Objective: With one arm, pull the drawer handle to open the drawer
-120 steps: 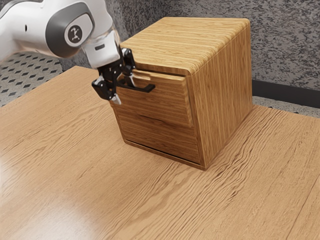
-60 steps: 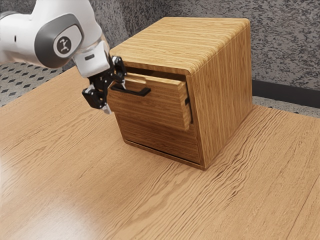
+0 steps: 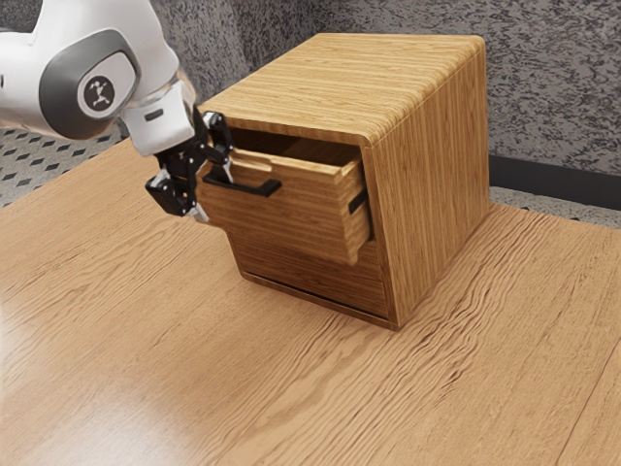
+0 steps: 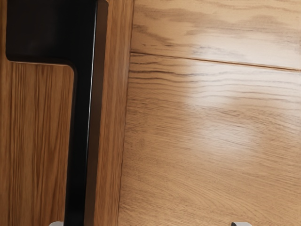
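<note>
Exterior view: top drawer (image 3: 291, 214) has slid further from the cabinet (image 3: 427, 175), the gripper (image 3: 209, 189), fingers spread, hooking its handle (image 3: 247, 186), so opening is progressing.

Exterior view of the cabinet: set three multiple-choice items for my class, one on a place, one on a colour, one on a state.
1. Where is the gripper relative to the cabinet? A on its top; B at the upper drawer's handle; C behind it.
2. What colour is the handle? A silver; B red; C black.
3. The upper drawer is: A shut; B partly open; C lifted out.
Answers: 1 B, it sits at the handle's end. 2 C, a black bar on the wooden front. 3 B, its front stands out from the cabinet with a gap behind.
</note>
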